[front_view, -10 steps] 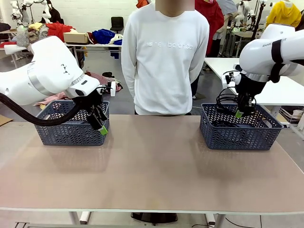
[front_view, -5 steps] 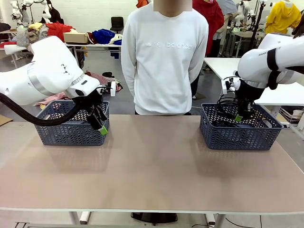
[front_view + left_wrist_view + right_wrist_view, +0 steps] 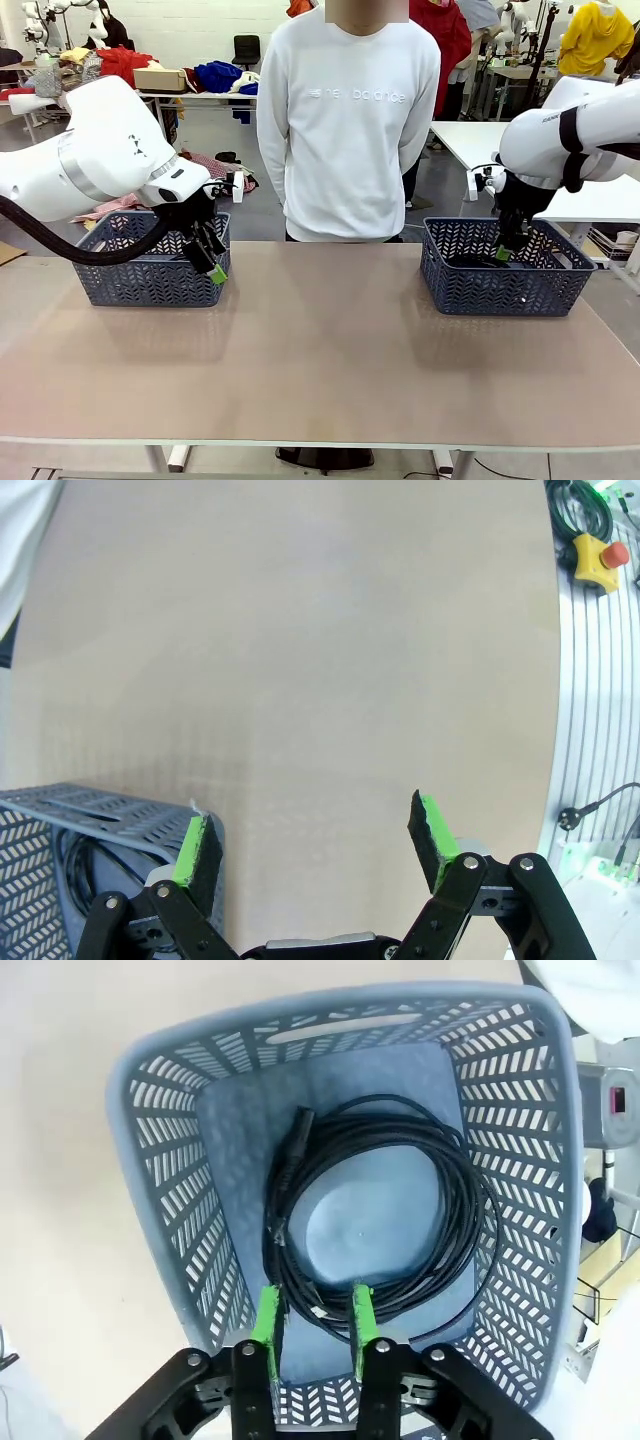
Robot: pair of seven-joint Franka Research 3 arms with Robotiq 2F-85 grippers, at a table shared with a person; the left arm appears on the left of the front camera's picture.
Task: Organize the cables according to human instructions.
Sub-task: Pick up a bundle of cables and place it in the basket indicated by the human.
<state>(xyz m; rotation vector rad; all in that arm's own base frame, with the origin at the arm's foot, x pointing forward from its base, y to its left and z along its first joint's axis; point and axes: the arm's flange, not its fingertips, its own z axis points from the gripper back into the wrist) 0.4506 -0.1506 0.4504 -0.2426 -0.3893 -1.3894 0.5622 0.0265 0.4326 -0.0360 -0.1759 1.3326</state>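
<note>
Releasing looks like the step in hand — the right gripper [image 3: 313,1322], fingers narrowly parted and empty, hovers over coiled cables [image 3: 375,1215] lying in the basket [image 3: 505,270] at right of frame. The left gripper [image 3: 316,842] gapes wide beside the left basket [image 3: 150,265], empty. Next, judging by this: await the person's [image 3: 348,120] instruction.

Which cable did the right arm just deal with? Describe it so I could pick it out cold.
Find the blue-grey basket at the table's right end, under the right gripper. On its floor lies a black cable wound in a round, many-turn coil, one small plug resting on the coil's rim. It is free of the jaws, which stand apart above it.
</note>
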